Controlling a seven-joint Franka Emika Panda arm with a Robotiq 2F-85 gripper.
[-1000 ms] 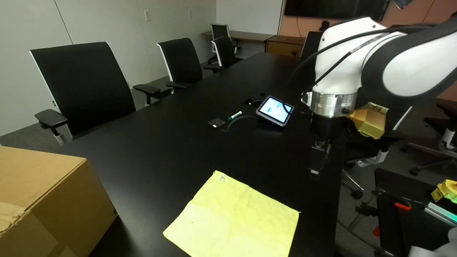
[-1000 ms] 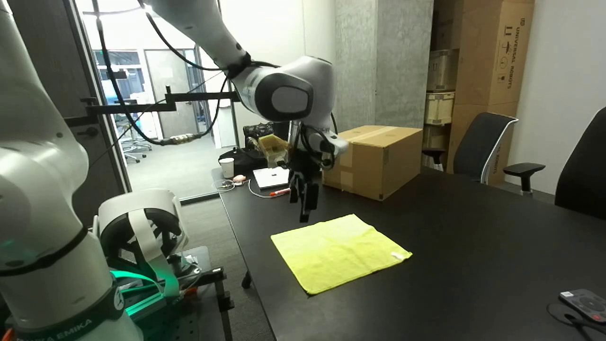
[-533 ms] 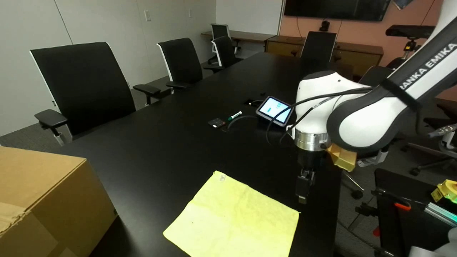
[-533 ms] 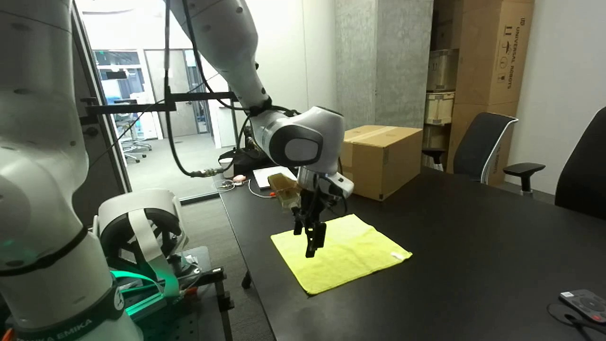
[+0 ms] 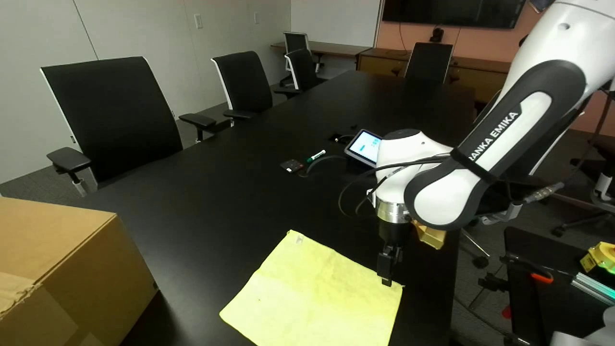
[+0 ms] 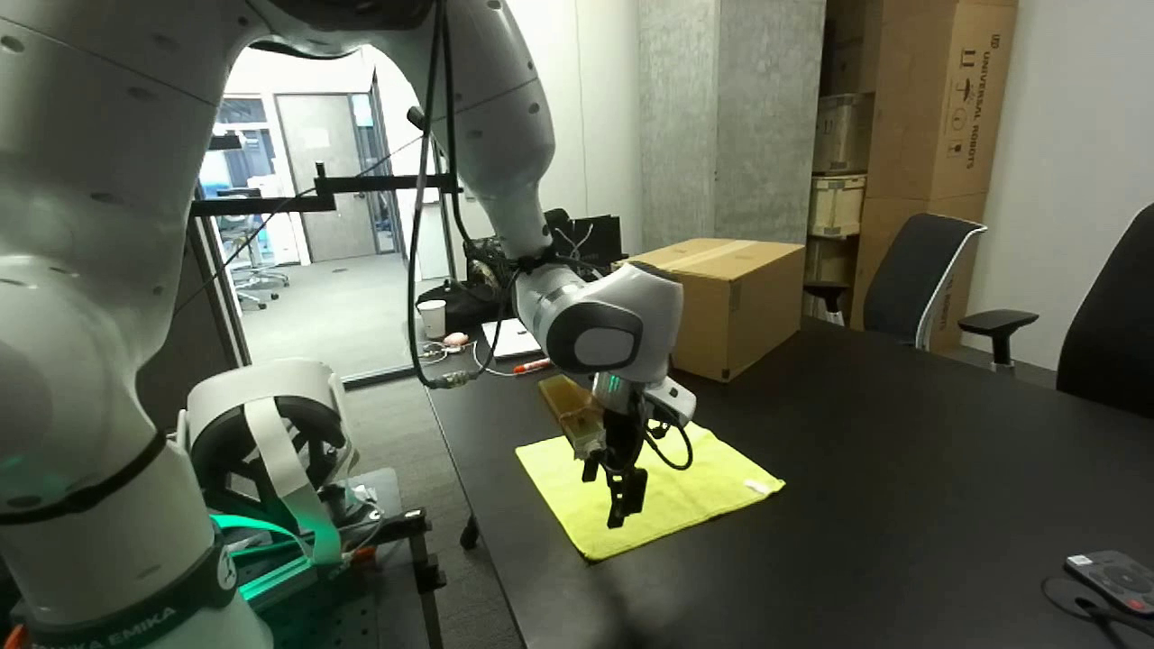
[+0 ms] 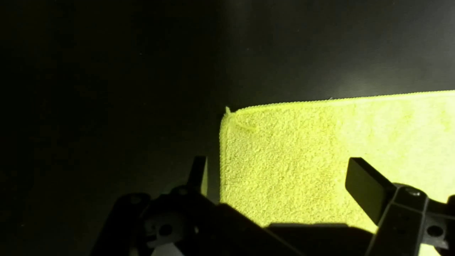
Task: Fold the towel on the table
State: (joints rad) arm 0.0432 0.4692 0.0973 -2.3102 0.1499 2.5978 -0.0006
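The gripper (image 7: 278, 171) hangs over the towel (image 5: 314, 295) near one corner, spread wide, holding nothing; the towel lies flat.

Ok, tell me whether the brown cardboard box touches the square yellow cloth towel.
Apart: in an exterior view, black tabletop separates the box from the towel.

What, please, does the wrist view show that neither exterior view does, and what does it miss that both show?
Only the wrist view shows the stitching around a corner of the roughly square yellow cloth towel. Only the exterior views show the brown rectangular cardboard box and the towel's small pale label. All share that towel, the black two-fingered gripper and the black tabletop.
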